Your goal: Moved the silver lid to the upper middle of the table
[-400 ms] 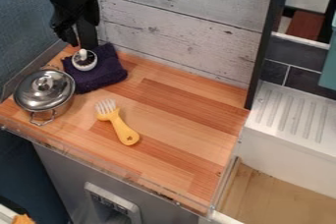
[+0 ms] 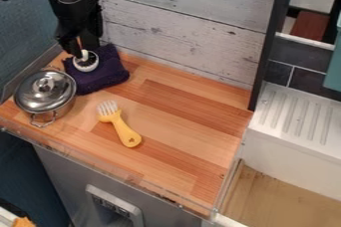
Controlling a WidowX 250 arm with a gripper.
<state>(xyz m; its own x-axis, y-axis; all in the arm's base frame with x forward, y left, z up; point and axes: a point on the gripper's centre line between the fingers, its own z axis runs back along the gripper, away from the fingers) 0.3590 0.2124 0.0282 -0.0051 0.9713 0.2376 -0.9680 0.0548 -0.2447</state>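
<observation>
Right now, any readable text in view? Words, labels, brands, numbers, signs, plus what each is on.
None that I can read.
Silver lid: no lettering I can make out.
Yellow brush: small star-like mark near the handle end, not text.
Panel on the gray front: small marks on its dark strip, too small to tell whether they are text.
Wood-plank wall: dark knots and grain, no writing I can make out.
</observation>
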